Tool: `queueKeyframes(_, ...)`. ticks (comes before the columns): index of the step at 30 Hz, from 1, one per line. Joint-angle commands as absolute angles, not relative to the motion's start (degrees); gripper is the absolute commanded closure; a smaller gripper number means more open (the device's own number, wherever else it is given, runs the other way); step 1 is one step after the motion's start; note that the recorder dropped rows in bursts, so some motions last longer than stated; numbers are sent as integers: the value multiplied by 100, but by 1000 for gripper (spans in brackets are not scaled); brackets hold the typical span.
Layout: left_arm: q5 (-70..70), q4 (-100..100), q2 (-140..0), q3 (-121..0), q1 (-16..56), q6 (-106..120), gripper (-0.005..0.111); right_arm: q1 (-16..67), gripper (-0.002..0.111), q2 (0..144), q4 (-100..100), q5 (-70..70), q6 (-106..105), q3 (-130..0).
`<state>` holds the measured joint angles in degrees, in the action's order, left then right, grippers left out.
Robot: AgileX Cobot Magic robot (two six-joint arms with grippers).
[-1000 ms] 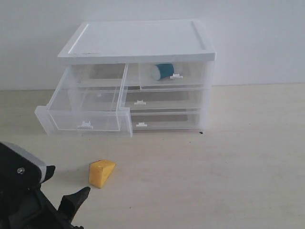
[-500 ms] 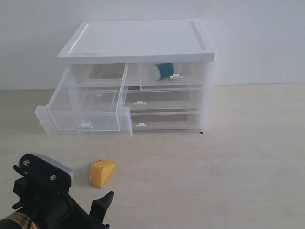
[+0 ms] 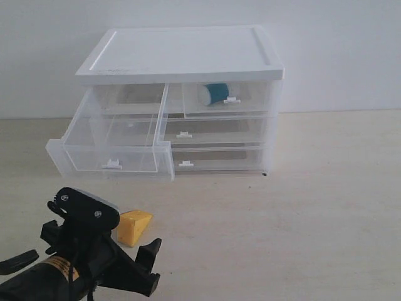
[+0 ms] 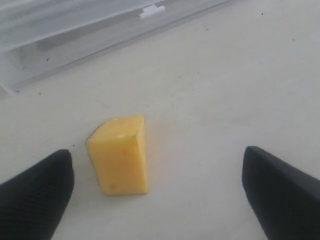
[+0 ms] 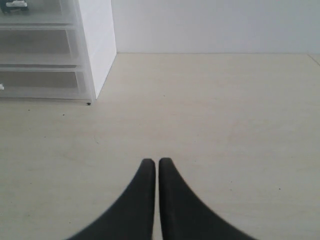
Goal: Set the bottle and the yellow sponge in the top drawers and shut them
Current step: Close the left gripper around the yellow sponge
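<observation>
The left claw [image 4: 156, 152], spread wide, faces the yellow sponge [image 4: 120, 155] on the bench [image 4: 225, 75], apparently lining up a grasp; beyond, one top drawer [image 3: 113, 141] stands open to receive it, the bottle [image 3: 216, 93] already inside the closed neighbour [image 3: 250, 97].

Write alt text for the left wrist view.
A yellow sponge stands on a pale table between the left gripper's wide-open black jaws, touching neither. A clear drawer with a white clip handle lies beyond it.

The pale surface [image 3: 313, 207] carries the white-topped cabinet [image 3: 182, 53] standing at the back, and there's the yellow sponge [image 3: 134, 227] lying in front of its left side, apart from it.
</observation>
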<state>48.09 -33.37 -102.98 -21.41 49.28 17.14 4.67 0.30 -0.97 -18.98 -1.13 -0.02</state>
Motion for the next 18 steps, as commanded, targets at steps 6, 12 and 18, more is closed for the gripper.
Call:
queueKeyframes(6,4691,-2716,-10314,-2158,4306,1513,24,451,108,0,-69,-1861,-114,0)
queueKeyframes(12,4710,-2543,-10452,-2282,4242,1373,24,451,108,0,-69,-1861,-114,0)
queueKeyframes(18,4683,-2555,-10849,-2538,4242,1401,24,451,108,0,-69,-1861,-114,0)
